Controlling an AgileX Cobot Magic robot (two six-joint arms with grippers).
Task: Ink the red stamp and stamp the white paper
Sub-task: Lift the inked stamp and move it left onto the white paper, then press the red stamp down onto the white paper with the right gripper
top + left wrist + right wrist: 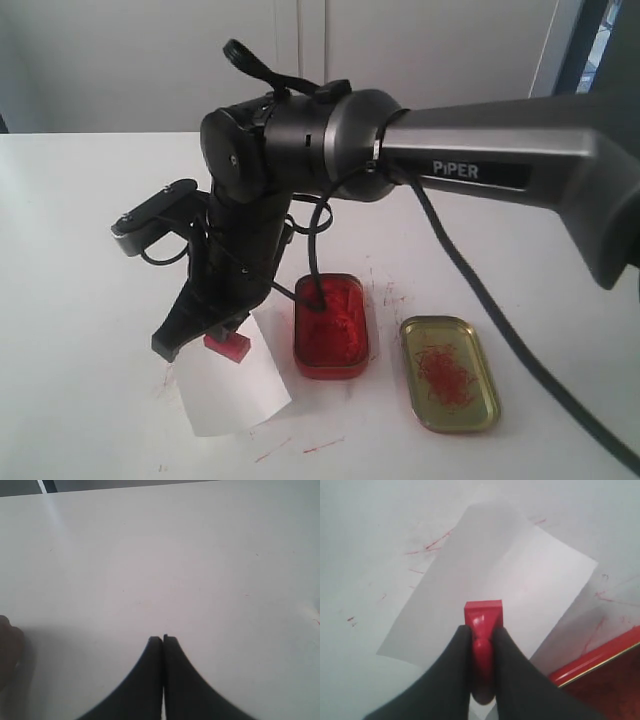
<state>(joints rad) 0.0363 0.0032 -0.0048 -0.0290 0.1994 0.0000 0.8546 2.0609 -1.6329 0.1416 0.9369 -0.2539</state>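
My right gripper is shut on the red stamp, gripping its stem with the square base pointing down. The stamp's base is over the middle of the white paper; whether it touches the sheet I cannot tell. The paper lies flat just left of the red ink tin. My left gripper is shut with nothing in it over bare white table, and it does not appear in the exterior view.
The gold lid, smeared red inside, lies right of the ink tin. Red ink streaks mark the white table around the paper. The right arm's black cable trails across the table.
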